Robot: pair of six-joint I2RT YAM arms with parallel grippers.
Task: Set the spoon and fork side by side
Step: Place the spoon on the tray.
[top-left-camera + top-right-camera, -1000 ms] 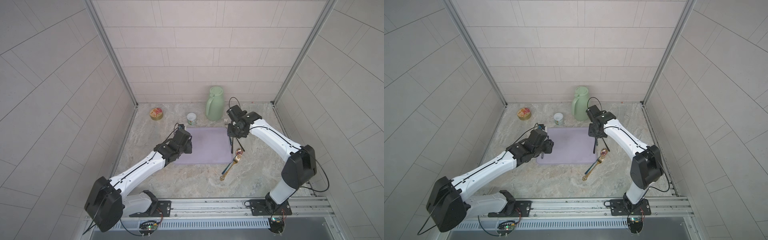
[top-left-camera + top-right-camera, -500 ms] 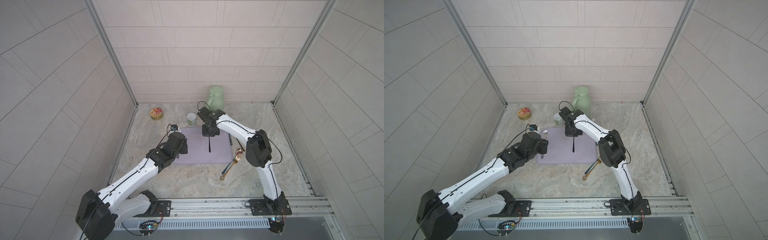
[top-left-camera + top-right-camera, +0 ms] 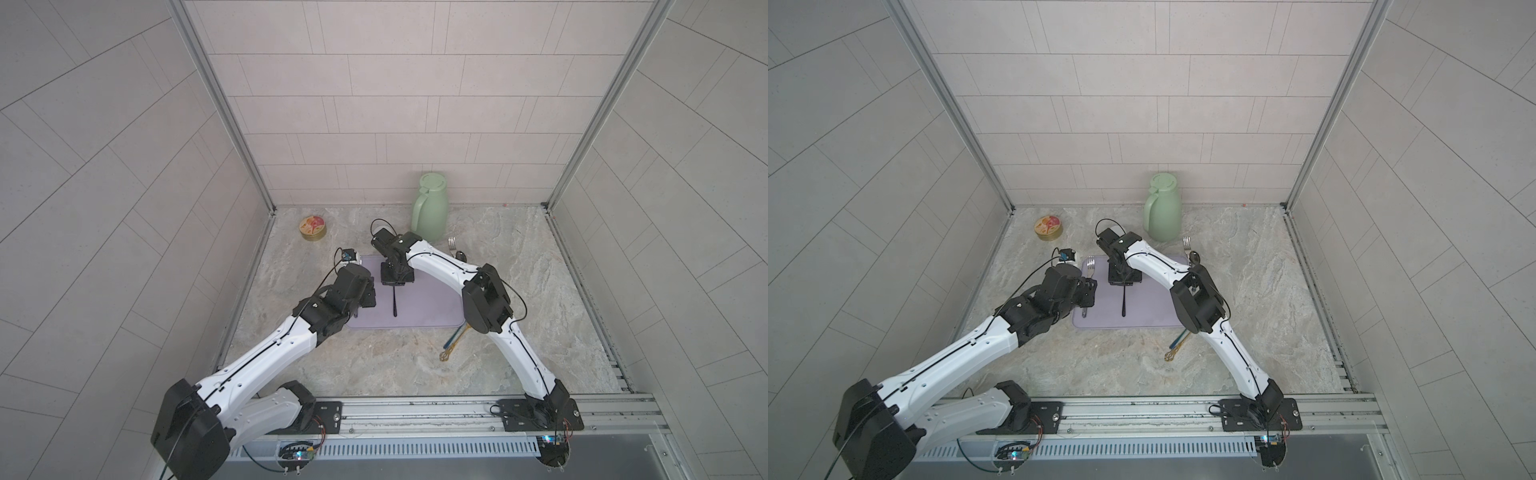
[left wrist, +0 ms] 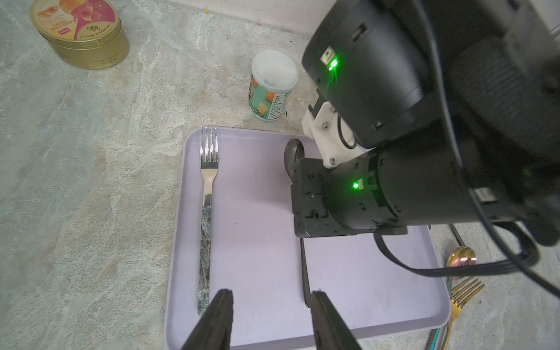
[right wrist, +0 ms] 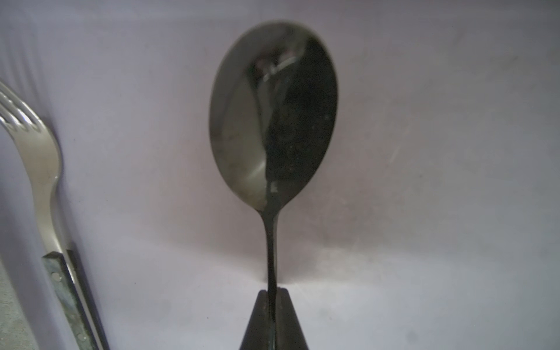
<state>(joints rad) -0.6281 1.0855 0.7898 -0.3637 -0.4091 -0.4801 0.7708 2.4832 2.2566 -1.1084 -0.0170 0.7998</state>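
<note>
Right end effector (image 5: 274, 298): closed on the dark spoon (image 5: 272, 115), its fingers pinching the thin neck just behind the bowl.
Spoon to right end effector: the bowl sticks out ahead of the fingertips and the handle trails back beneath the wrist. It lies low over the lilac tray (image 3: 428, 307); whether it touches cannot be told.
Left end effector (image 4: 271, 293): open and holding nothing, above the tray's near end.
Fork (image 4: 207, 212): flat on the tray along its left edge, tines toward the back wall, its handle end just outside one left finger.
Spoon and fork: roughly parallel, pointing the same way, with bare tray between them. In the left wrist view, the spoon's handle tip ends just inside the other left finger.
Forks, count: three. One on the tray, a silver fork (image 3: 1186, 242) near the jug (image 3: 430, 212), and a gold fork (image 4: 465, 292) on the bench (image 3: 519, 291).
Spoons, count: three. The held one, a second dark spoon (image 3: 1194, 257) beside the silver fork, and a gold spoon (image 4: 460, 257).
Others: one gold tin (image 3: 312, 228), one small can (image 4: 272, 88).
</note>
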